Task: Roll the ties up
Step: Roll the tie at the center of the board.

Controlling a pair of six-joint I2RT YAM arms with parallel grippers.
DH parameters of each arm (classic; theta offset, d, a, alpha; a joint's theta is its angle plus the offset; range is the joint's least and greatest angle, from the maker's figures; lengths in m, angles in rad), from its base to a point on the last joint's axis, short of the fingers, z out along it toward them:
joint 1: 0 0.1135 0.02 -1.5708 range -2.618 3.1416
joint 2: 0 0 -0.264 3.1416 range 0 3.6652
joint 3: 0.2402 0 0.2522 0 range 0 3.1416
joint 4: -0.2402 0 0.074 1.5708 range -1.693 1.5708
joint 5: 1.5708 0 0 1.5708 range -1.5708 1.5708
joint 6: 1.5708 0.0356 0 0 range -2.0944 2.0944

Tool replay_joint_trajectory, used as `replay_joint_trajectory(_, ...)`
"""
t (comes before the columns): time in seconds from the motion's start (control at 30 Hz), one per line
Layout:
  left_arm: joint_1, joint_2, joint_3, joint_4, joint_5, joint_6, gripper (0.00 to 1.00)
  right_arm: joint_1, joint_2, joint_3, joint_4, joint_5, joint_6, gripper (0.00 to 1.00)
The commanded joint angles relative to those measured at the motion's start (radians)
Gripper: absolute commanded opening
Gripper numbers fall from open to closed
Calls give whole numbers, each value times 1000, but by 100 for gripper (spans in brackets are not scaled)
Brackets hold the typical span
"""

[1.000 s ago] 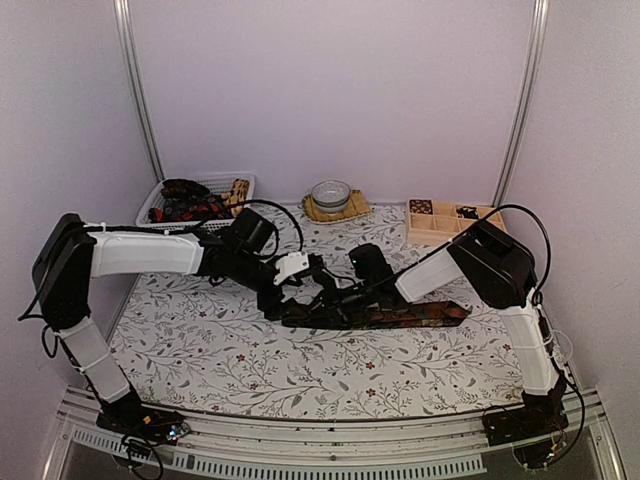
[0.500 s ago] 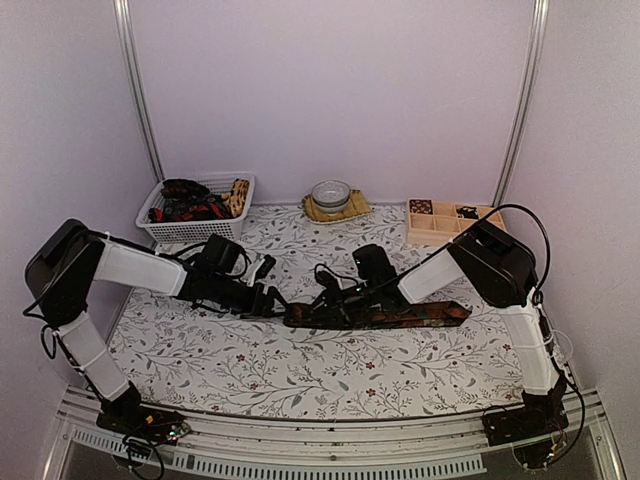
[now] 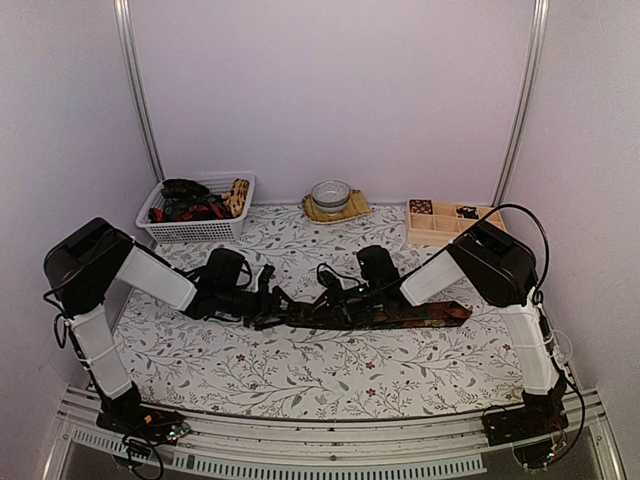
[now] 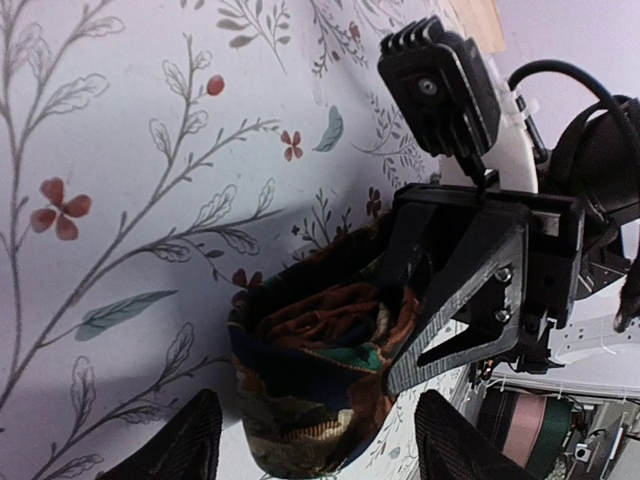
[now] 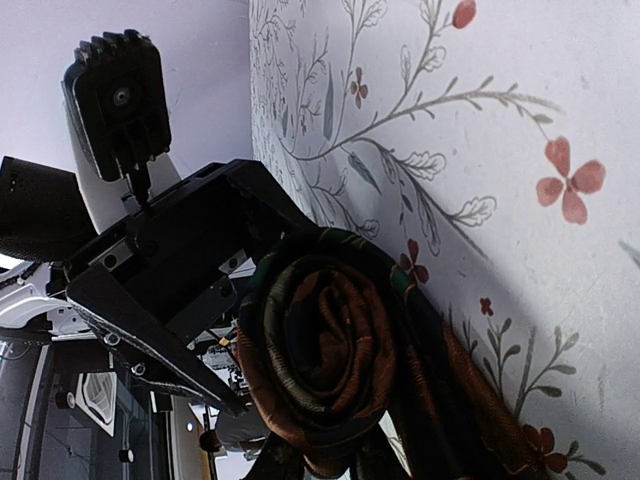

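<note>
At the middle of the desk (image 3: 300,372), on its flowered cloth, you have one dark tie (image 3: 400,316) lying flat and running left to right. Its pointed tip is towards your right arm, and its left end is wound up into a roll (image 4: 315,380). The roll stands on edge on the cloth, and from the left wrist you can see its red-brown and green turns spiralling inward.

Your right gripper (image 3: 332,297) reaches in from the right, low over the tie, with its jaws clenched on the rolled end. From the left wrist its black fingers (image 4: 455,300) press against the right side of the roll. Your right wrist camera sits so close that the roll fills the lower middle of its view, and your own fingertips are hard to make out there.

Your left gripper (image 3: 272,300) comes in from the left and meets the roll head on. Its jaws are released and spread, with one finger on each side of the roll. You can see bare cloth between the left finger and the fabric. On the other side I cannot tell if it touches.

At the back left, a white basket (image 3: 195,232) holds the other ties (image 3: 185,200) in a heap. A bowl (image 3: 330,192) sits on a mat at the back centre. A wooden compartment box (image 3: 440,228) stands at the back right, well apart from the tie on the cloth.
</note>
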Motion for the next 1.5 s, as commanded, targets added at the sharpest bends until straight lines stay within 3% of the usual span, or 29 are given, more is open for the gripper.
replay_joint_trajectory(0.0, -28, 54, -39, 129, 23, -101, 66, -16, 106, -63, -158, 45, -6, 14)
replay_joint_trajectory(0.33, -32, 143, -70, 344, 68, -214, 57, -16, 110, -64, -151, 41, -4, 14)
replay_joint_trajectory(0.67, -30, 261, -167, 654, 54, -345, 55, -16, 112, -70, -151, 42, -6, 14)
replay_joint_trajectory(0.87, -31, 299, -199, 764, 27, -396, 44, -16, 112, -73, -153, 44, -5, 13)
replay_joint_trajectory(1.0, -31, 321, -216, 843, 16, -422, 45, -16, 112, -70, -159, 44, -5, 13)
replay_joint_trajectory(1.07, -32, 329, -218, 874, 13, -432, 50, -16, 114, -67, -160, 41, -8, 13)
replay_joint_trajectory(1.27, -45, 316, -183, 772, -15, -406, 66, -15, 115, -65, -161, 38, -9, 13)
replay_joint_trajectory(1.47, -55, 267, -102, 498, -50, -264, 68, -15, 114, -63, -157, 35, -5, 13)
